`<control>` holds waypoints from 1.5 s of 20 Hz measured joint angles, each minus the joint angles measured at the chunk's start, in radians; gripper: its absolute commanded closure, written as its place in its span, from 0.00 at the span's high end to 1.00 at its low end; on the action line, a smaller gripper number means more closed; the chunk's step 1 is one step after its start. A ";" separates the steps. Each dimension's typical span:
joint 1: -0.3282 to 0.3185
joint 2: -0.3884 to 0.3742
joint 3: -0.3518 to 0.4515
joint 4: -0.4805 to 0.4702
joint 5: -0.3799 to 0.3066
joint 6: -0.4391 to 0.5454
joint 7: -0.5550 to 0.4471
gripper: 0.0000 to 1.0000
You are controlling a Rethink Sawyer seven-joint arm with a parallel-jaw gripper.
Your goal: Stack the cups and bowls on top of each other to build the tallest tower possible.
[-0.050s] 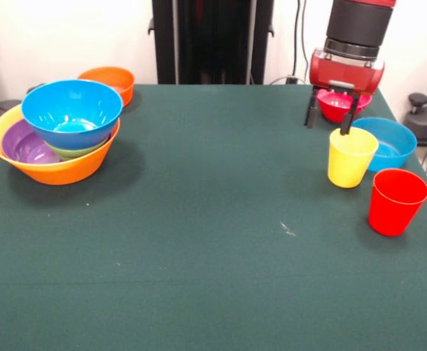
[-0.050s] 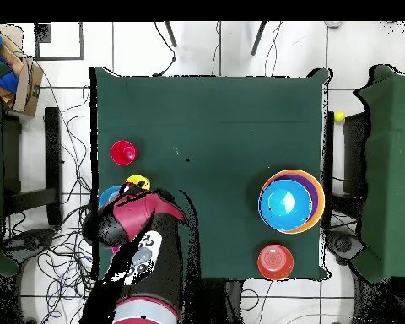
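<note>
1. A dark green table (image 1: 199,241) fills the front view, with a white wall and a black upright behind it.
2. The yellow cup (image 1: 351,157) stands upright, mouth up, and serves as the landmark here. The red cup (image 1: 396,201) stands just beside it toward the camera. A blue bowl (image 1: 393,142) sits right behind the yellow cup, and a small pink-red bowl (image 1: 339,106) lies farther back.
3. The gripper (image 1: 333,121) hangs over the far rim of the yellow cup, fingers spread fully and holding nothing. One finger (image 1: 347,121) reaches the rim's back edge; the other hangs clear of the cup, to its left over bare table.
4. The cup's long axis is vertical and lies a little nearer the camera than the fingers. So, as I judge it, a rim grasp needs one finger inside the wall and one outside.
5. The tower (image 1: 56,142) stands well apart, across the table from the yellow cup: a blue bowl on green and purple ones in a large yellow-orange bowl.
6. An orange bowl (image 1: 110,82) sits just behind the tower.
</note>
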 measured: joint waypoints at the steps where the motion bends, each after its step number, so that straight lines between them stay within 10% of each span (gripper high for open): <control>1: 0.003 0.000 0.003 0.000 -0.003 0.000 0.000 1.00; 30: 0.140 0.073 -0.016 -0.060 -0.022 0.000 0.000 1.00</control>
